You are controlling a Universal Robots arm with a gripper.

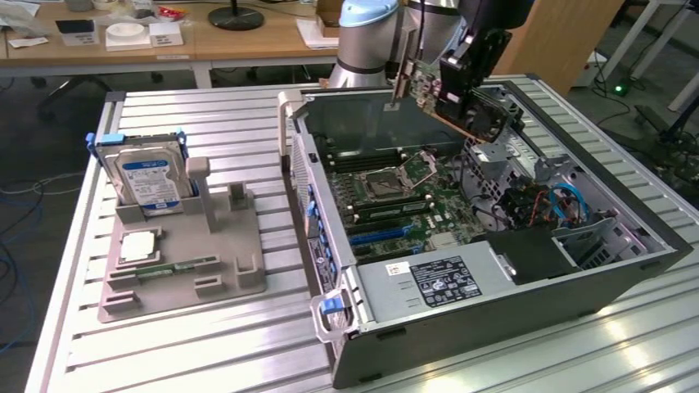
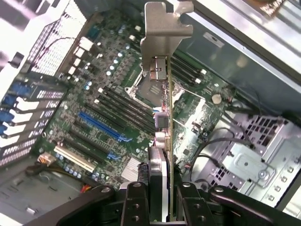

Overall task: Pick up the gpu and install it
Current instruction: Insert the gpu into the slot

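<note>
Two fingers (image 2: pixel 134 205) clamp the gpu (image 2: pixel 161 120), holding it in the air above the motherboard (image 2: pixel 108 117) of the open case (image 1: pixel 611 270).

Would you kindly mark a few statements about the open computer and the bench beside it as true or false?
1. The hand grips the gpu in the air over the open computer case. True.
2. The gpu is seated in a slot. False: it hangs above the motherboard, clear of the slots.
3. The hard drive stands upright in the grey holder. True.
4. The grey holder sits at the exterior view's right of the computer case. False: it sits at the exterior view's left of it.
</note>
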